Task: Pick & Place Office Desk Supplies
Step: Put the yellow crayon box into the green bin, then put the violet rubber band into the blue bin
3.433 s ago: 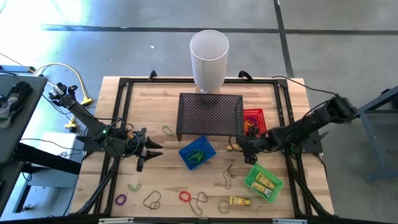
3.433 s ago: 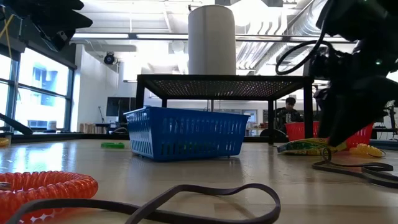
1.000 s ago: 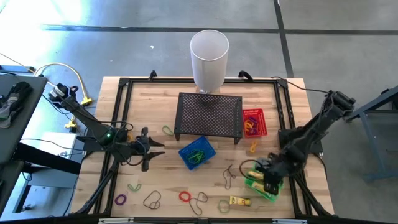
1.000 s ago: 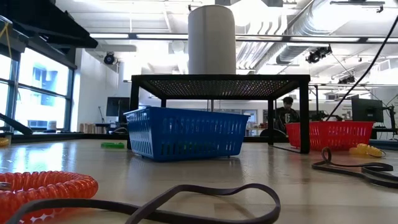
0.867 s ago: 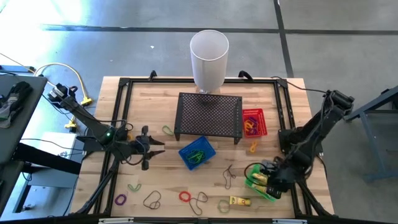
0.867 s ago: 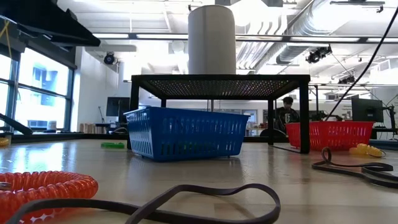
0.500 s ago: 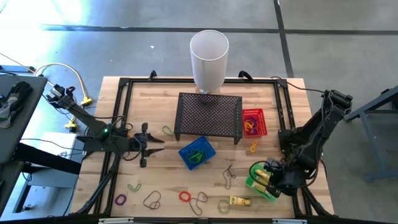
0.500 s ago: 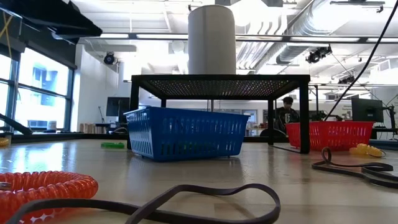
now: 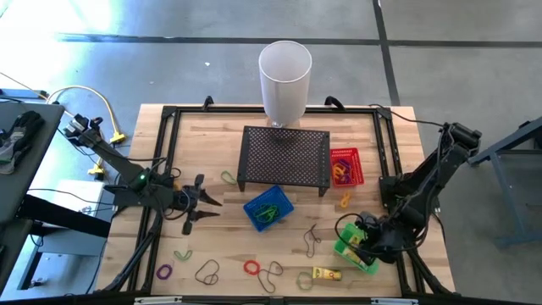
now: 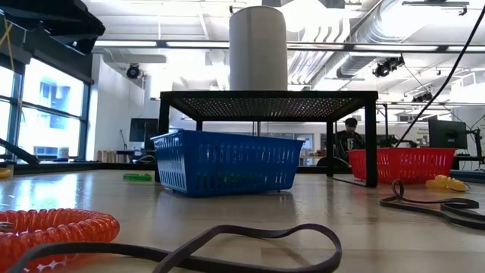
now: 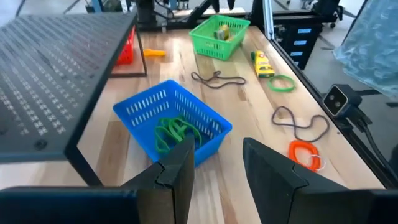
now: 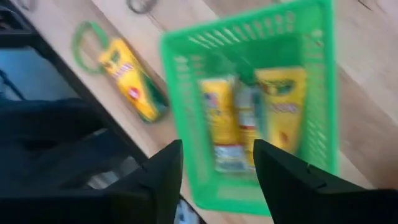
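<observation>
Loose band loops lie along the near part of the table: a purple loop (image 9: 163, 272), a green one (image 9: 183, 253), a dark band (image 9: 207, 273), a red coil (image 9: 251, 268) and another dark band (image 9: 312, 240). A yellow box (image 9: 326, 274) lies flat by a green band (image 12: 84, 40). My right gripper (image 9: 362, 243) (image 12: 217, 149) hovers open over the green basket (image 9: 343, 247), which holds yellow boxes (image 12: 280, 112). My left gripper (image 9: 201, 206) (image 11: 214, 149) is open above the table's left part, left of the blue basket (image 9: 268, 209), which holds green bands (image 11: 174, 134).
The black mesh stand (image 9: 286, 155) occupies the table's middle, with the white cylinder (image 9: 284, 80) behind it. A red basket (image 9: 345, 165) sits right of the stand, an orange piece (image 9: 345, 201) near it. An olive loop (image 9: 229, 177) lies by the stand's left leg.
My right gripper has moved from near the red basket to over the green basket. My left gripper has swayed a little near its place left of the blue basket. A yellow box that was by the stand is now in the green basket.
</observation>
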`<state>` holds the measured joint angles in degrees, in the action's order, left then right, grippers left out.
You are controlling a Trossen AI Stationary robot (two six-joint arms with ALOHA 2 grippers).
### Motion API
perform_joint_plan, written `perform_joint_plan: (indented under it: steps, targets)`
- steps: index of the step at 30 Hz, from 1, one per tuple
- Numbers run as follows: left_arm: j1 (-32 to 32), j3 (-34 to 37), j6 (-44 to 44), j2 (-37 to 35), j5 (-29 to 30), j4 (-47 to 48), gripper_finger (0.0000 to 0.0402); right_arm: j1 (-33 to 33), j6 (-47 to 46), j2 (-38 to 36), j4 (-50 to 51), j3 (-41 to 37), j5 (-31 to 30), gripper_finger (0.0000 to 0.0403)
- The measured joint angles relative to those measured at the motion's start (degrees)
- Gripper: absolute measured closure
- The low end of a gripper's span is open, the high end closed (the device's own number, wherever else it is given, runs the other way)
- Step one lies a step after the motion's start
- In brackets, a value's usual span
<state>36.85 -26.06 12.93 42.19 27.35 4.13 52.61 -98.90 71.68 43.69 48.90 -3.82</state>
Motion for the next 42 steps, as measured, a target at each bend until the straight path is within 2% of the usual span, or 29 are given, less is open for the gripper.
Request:
perform_joint_plan:
  steps: [4, 9, 15, 22, 28, 31, 35, 42]
  targets:
    - [1.22, 0.0, 1.24, 0.0, 0.0, 2.17, 0.027, -1.53, 0.81, 0.0, -4.84, 0.0, -1.12, 0.0219]
    - [2.55, 0.02, 1.27, 0.0, 0.02, 2.9, 0.027, -4.74, 7.28, 0.0, -16.25, 0.0, -4.77, 0.0242]
    - [3.65, 0.02, 2.12, 0.0, -0.3, 4.09, 0.027, -10.7, 24.86, 0.57, -29.1, 0.0, -11.84, 0.0277]
    - [5.16, 0.02, 4.98, 0.0, -1.07, 5.22, 0.027, -16.83, 46.19, 7.25, -33.2, 0.06, -11.67, 0.0311]
    - [5.37, 0.02, 5.26, 0.0, -1.09, 5.19, 0.027, -18.81, 47.97, 14.95, -32.77, 0.0, -10.62, 0.0321]
    - [5.37, 0.02, 8.22, 0.0, -3.33, 5.12, 0.027, -19.58, 48.08, 18.06, -33.04, 0.0, -10.6, 0.0322]
    - [5.39, 0.02, 11.26, 0.0, -6.08, 5.11, 0.027, -19.97, 49.23, 21.01, -32.05, 0.0, -9.66, 0.0322]
    - [5.15, 0.02, 9.16, 1.46, -6.27, 5.11, 0.027, -21.46, 51.17, 22.71, -28.27, 0.0, -9.39, 0.0322]
